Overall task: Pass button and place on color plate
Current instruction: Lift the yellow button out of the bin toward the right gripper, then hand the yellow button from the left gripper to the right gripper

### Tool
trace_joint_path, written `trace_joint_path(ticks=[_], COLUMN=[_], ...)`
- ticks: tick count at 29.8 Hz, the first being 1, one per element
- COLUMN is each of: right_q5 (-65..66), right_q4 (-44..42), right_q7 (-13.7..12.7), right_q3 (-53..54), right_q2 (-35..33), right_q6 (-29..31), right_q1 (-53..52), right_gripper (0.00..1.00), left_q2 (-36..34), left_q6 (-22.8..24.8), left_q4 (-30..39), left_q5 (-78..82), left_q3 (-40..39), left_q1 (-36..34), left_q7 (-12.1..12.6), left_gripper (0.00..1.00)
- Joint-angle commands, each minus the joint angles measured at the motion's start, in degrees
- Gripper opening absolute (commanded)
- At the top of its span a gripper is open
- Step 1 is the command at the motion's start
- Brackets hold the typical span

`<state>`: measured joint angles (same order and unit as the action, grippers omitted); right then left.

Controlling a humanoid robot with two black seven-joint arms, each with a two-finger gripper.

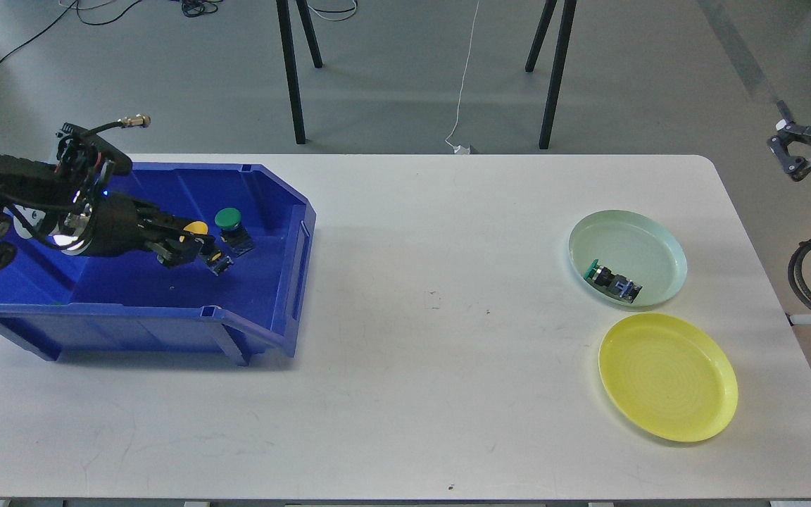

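My left gripper is inside the blue bin, shut on a yellow-capped button and holding it above the bin floor. A green-capped button stands in the bin just right of it. At the right, a pale green plate holds another green button. A yellow plate lies empty in front of it. My right gripper hangs off the table's far right edge, its fingers apart and empty.
The white table spans the view between the bin and the plates. Black stand legs rise behind the table's far edge. A black cable loop hangs at the right edge.
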<state>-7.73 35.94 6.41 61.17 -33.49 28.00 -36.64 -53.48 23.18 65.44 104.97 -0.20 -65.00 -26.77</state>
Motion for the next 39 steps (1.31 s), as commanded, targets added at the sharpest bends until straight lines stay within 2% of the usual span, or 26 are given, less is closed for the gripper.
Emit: trace_joint_path(ticks=[1,4,8,10,13,20,23,27,32,39], right_q5=[0.17,0.52,0.61,0.7,0.79,4.83,7.89,10.45,10.63,12.21], right_q4=[0.09,0.35,1.14,3.07,7.72,19.32,26.7,34.35,37.71,37.97], right_q7=[-0.17,-0.25,-0.34,-0.34,-0.25,-0.25,-0.52,-0.25,-0.17,-0.25], right_q3=[0.0,-0.09,-0.09,-0.09,-0.7,-4.04,-6.67,-14.49,-18.72,-18.81], right_q2=[-0.09,-0.7,-0.97,-1.14,-2.19,-3.43,-3.34,-2.38,0.61,4.13], right_q6=[0.0,0.0,0.0,0.0,0.0,-0.23,-4.96,-8.49,-9.1,-9.02], right_q1=[-0.01,-0.01,0.16,0.51,1.92,2.54,2.71,2.98,2.98,2.45], right_gripper=[0.94,0.95,0.95,0.95,0.95,0.96,0.95,0.91,0.88,0.81], left_q2=[-6.18,-9.01,-6.3,-2.17,2.92,20.84,27.97,35.09,38.89,39.24], left_q6=[2.92,4.82,4.68,3.72,-0.75,-10.07,-12.45,-12.81,-13.24,-13.51], left_q4=[7.14,9.09,9.0,9.0,7.87,1.28,-3.2,-9.09,-12.96,-13.32], left_q5=[-0.64,-3.44,-15.64,-22.23,-27.88,-28.59,-28.33,-27.98,-27.89,-27.89], left_q3=[-2.43,-7.34,-15.43,-16.06,-15.97,-16.24,-16.24,-16.15,-16.15,-16.06], left_q1=[-3.37,-5.31,-5.23,-5.05,-4.7,-1.71,-1.45,-1.53,-1.53,-1.45], left_q7=[-0.12,-1.0,-1.23,-0.74,1.28,1.46,1.37,1.28,1.28,1.28], left_gripper=[0.35,0.35,0.33,0.32,0.32,0.31,0.31,0.31,0.31,0.31])
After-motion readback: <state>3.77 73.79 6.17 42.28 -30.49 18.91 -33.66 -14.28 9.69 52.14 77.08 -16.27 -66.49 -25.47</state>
